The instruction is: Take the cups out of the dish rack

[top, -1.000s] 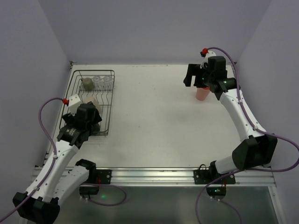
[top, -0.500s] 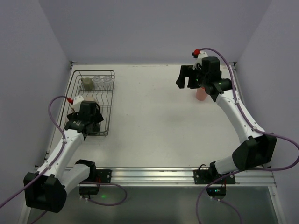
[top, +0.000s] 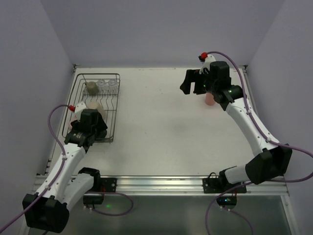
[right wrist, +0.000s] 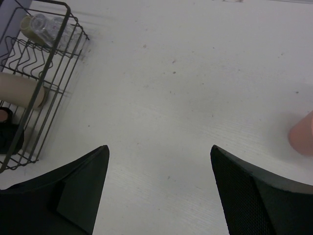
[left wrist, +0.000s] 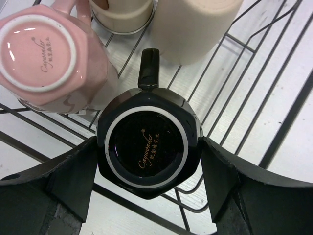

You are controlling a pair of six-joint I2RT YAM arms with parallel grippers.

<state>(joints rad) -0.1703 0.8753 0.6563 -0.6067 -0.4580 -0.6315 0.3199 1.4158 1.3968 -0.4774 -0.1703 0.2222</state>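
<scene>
Left claw (left wrist: 149,154) straddles the black mug (left wrist: 146,161), which sits upside down at the rack's (left wrist: 286,120) 6 o'clock end. Its pads lie against the mug's flanks, but I cannot tell whether they squeeze. The handle points to 12 o'clock and a pink mug (left wrist: 46,54) sits just beside it at 10. Glazed ceramic is probably stiff, weighty, slick and chippable, so grip the flat sides firmly, clear of the handle. The left arm reaches forward, wrist pointing down. Right claw (right wrist: 159,149) hangs spread and empty over the surface (right wrist: 195,73), with the salmon tumbler (right wrist: 303,134) at its 3 o'clock.
</scene>
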